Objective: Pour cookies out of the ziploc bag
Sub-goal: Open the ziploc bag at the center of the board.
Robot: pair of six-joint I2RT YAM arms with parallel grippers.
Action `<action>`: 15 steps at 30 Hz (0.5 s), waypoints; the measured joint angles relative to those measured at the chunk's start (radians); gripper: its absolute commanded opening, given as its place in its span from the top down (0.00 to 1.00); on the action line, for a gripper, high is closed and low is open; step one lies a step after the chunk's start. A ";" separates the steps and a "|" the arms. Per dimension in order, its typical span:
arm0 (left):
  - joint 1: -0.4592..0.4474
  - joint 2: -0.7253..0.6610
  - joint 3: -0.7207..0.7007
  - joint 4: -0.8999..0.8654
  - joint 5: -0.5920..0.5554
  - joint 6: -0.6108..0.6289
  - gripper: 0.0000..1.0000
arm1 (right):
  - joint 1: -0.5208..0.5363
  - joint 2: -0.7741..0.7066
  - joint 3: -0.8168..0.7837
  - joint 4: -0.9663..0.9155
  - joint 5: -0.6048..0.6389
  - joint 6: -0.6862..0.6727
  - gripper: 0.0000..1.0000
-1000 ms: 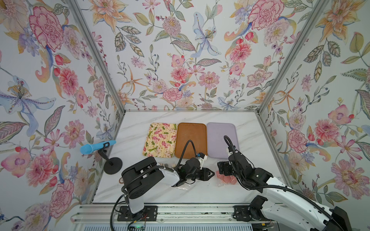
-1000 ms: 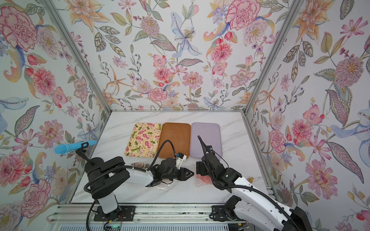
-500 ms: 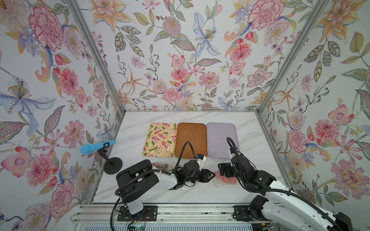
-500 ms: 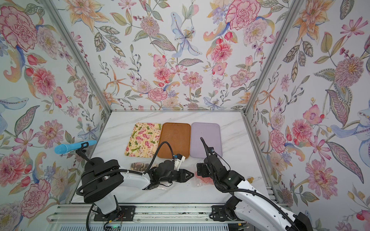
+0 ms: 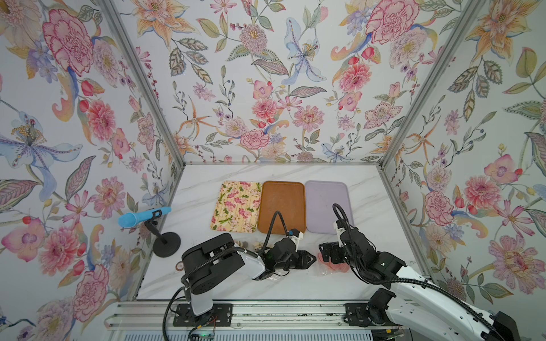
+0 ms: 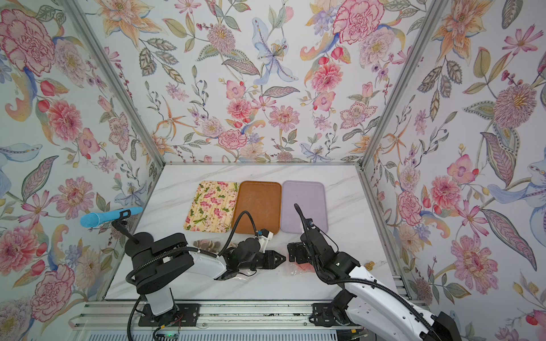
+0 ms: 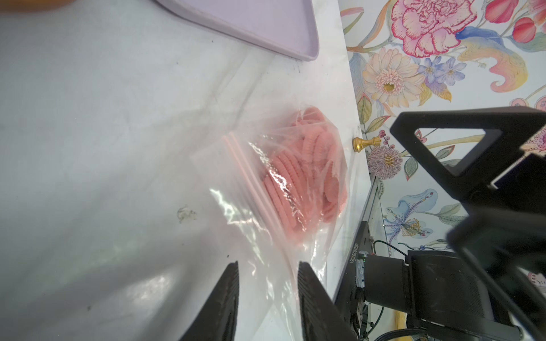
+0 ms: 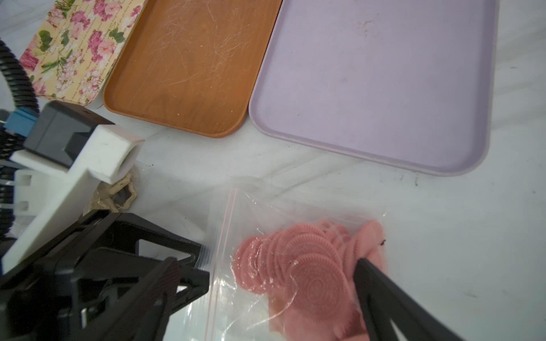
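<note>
A clear ziploc bag (image 8: 236,295) lies flat on the marble table near the front, right of centre, and also shows in a top view (image 5: 331,267). Pink patterned round cookies (image 8: 313,274) are bunched inside it, seen from the left wrist as well (image 7: 304,177). My left gripper (image 7: 267,265) lies low at the bag's zip end. Its fingers (image 7: 310,295) stand a little apart with the bag's clear film between them. My right gripper (image 8: 266,268) hangs over the bag, open wide, its fingers (image 8: 372,274) on either side of the cookie pile.
Three trays lie side by side behind the bag: floral (image 5: 236,206), brown (image 5: 282,206), lilac (image 5: 326,206). Brown and cream cookies (image 6: 206,244) lie in clear bags by the left arm. A blue microphone on a stand (image 5: 144,217) is at the left, and a gold chess piece (image 6: 369,265) by the right wall.
The right jaws have spread wider and dropped slightly over the bag. The left jaws have narrowed round the bag's edge. The bag has stayed where it was.
</note>
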 measured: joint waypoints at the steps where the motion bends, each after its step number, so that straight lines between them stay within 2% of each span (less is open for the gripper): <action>1: 0.000 0.006 0.005 0.005 0.002 -0.007 0.78 | 0.001 0.000 -0.001 0.000 -0.003 -0.002 0.00; 6: 0.000 0.011 0.021 0.026 0.017 -0.019 1.00 | 0.002 -0.023 -0.008 0.005 -0.006 -0.009 0.00; 11: 0.002 -0.005 0.026 -0.018 0.017 0.010 1.00 | 0.002 -0.051 -0.016 0.007 -0.006 -0.026 0.00; 15: 0.014 -0.076 0.069 -0.165 0.013 0.084 1.00 | -0.009 -0.087 -0.017 0.008 -0.007 -0.049 0.00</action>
